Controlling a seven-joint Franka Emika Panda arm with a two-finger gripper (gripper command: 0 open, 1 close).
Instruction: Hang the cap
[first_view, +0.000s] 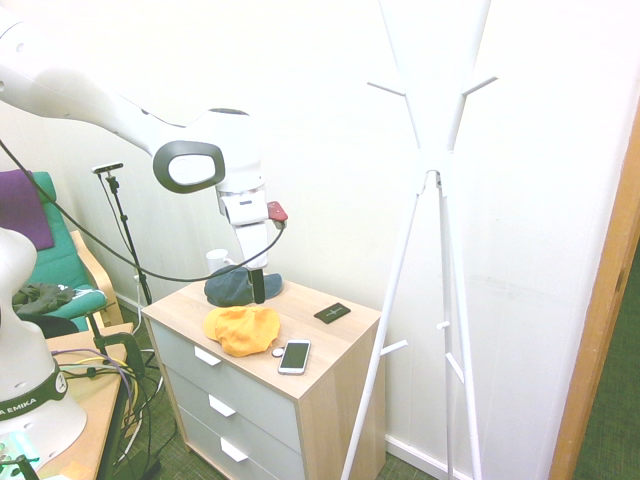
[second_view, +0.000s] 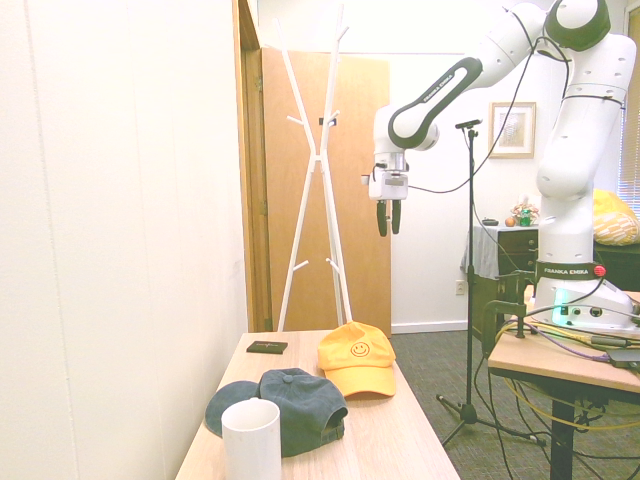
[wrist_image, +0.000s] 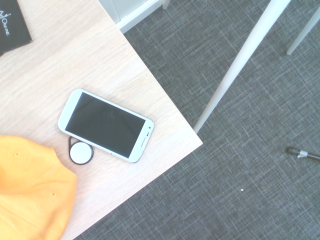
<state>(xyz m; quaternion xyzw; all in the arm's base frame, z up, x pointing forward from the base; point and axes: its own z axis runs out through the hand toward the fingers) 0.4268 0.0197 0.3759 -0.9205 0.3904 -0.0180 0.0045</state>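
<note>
The cap is bright yellow-orange and lies on the wooden dresser top, near its front edge. From the other side the cap shows a smiley face on its front. An edge of the cap shows in the wrist view. My gripper hangs well above the dresser, open, with nothing between its fingers. In the first exterior view the gripper stands in front of a navy cap. The white coat rack stands on the floor beside the dresser, and its pegs are bare.
A dark navy cap and a white mug sit on the dresser top. A white phone and a small round disc lie by the yellow cap. A black card lies nearer the rack. A rack leg crosses the carpet.
</note>
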